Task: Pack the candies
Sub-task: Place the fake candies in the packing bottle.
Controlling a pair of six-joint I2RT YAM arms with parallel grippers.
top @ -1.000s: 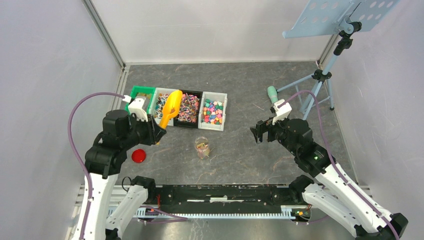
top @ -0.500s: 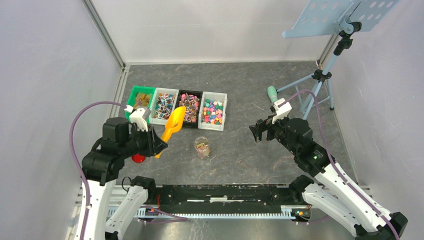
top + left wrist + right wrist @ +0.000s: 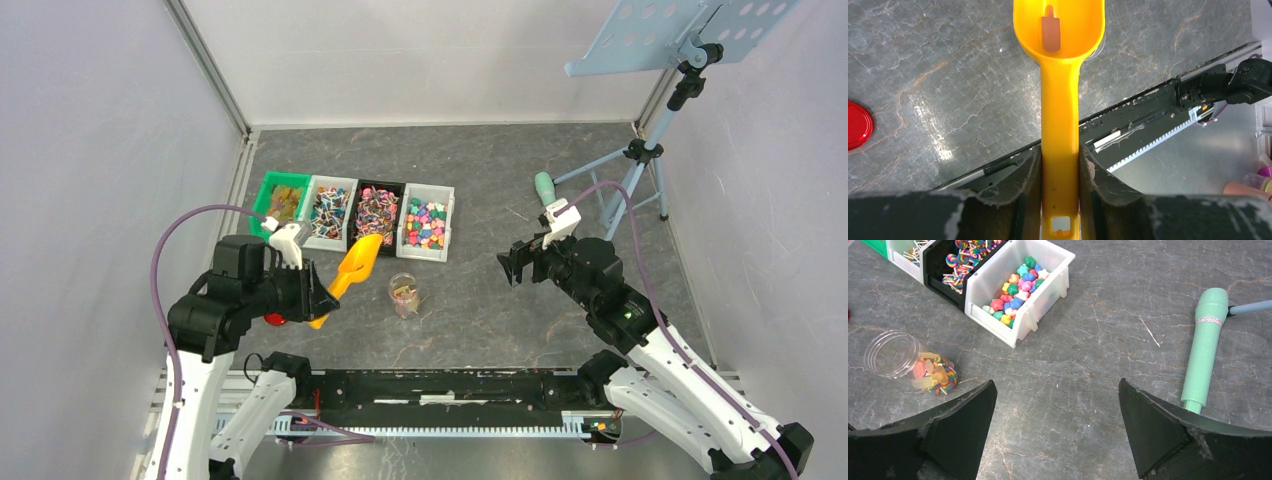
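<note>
Orange scoop (image 3: pixel 1060 100) is clamped at the handle between the left gripper (image 3: pixel 1060 162) fingers, with a single candy (image 3: pixel 1050 29) seen in its bowl. Red lid (image 3: pixel 858 125) is seen on the table beside it. Clear jar (image 3: pixel 893 356) is set just past the scoop, with a few candies (image 3: pixel 939 378) inside. Right gripper (image 3: pixel 1055 390) is held wide apart, nothing in it. Further back, most candies are sorted across four bins (image 3: pixel 441 222). Green microphone (image 3: pixel 1205 340) is laid far right.

Bright, even overhead light — soft shadows; pale glare patches on table (image 3: pixel 940 145); wrist views mostly sharp.
</note>
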